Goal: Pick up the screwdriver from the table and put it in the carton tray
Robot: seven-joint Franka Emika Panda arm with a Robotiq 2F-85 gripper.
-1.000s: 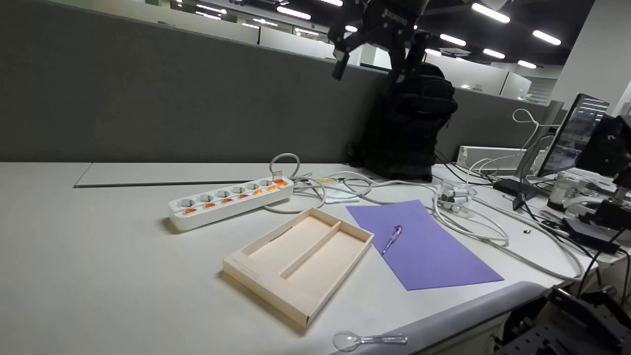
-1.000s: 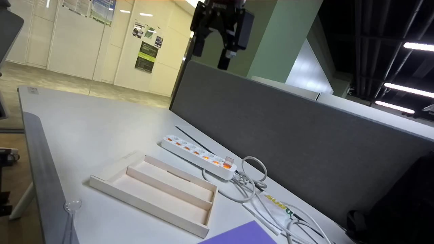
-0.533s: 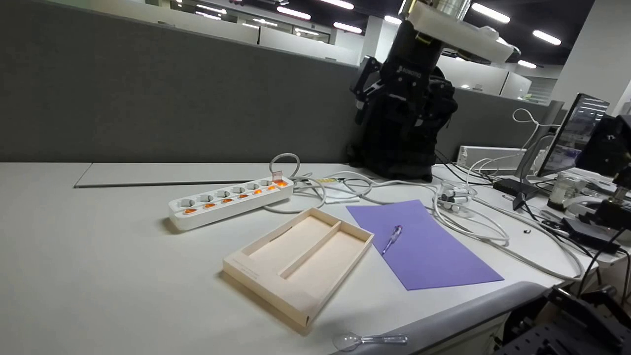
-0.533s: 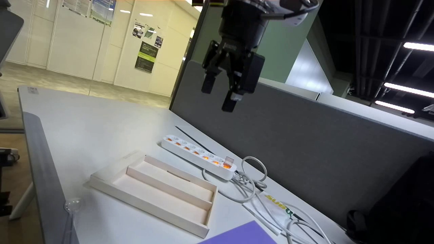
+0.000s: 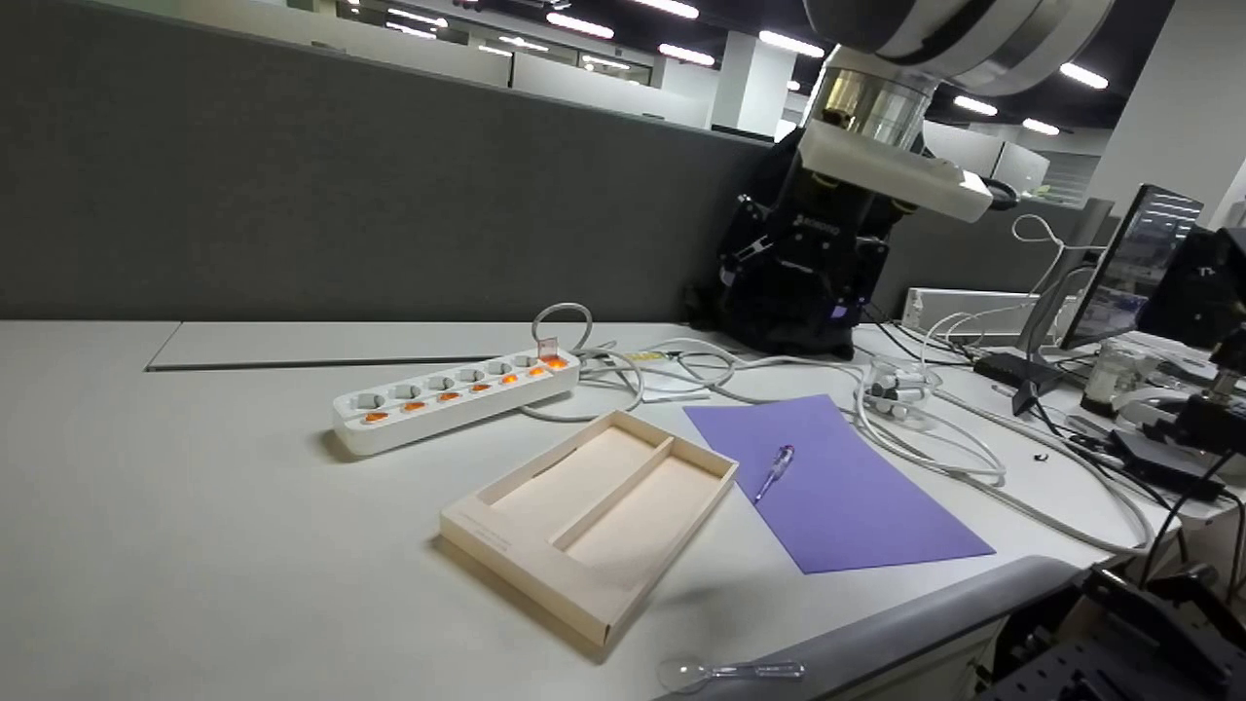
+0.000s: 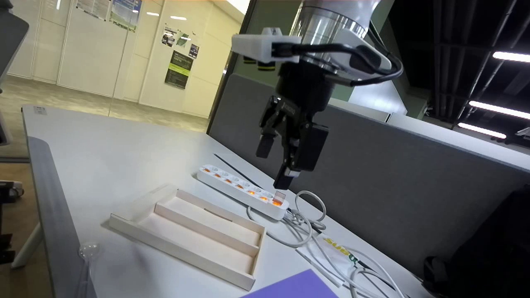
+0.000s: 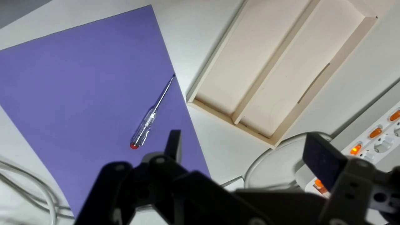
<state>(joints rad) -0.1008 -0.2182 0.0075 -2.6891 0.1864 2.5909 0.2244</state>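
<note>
Toward the left in an exterior view, a white power strip (image 5: 458,401) lies slantwise on the pale counter (image 5: 195,545), its switches orange and several of them glowing. Nearer and to its right is the carton tray (image 5: 611,495), shallow and tan, a lengthwise ridge parting it into two compartments. Nearer still, at the counter's rim, lies a clear spoon (image 5: 725,672). Right of the tray a purple sheet (image 5: 861,506) is spread flat; the tray's corner comes so close to the sheet's edge that I cannot tell whether they touch. The screwdriver (image 7: 148,120) lies on the left part of that sheet, its thin tip at the edge beside the tray, its clear, red-ended handle farther off and to the right. The fingers (image 7: 323,157) hang above, well clear of the counter, spread wide and holding nothing. At the far side stands a black backpack (image 6: 488,252), visible in both exterior views. Farther right, white cables (image 5: 959,471) loop across the counter, and toward the right end a monitor (image 5: 1134,268) stands at an angle.
</note>
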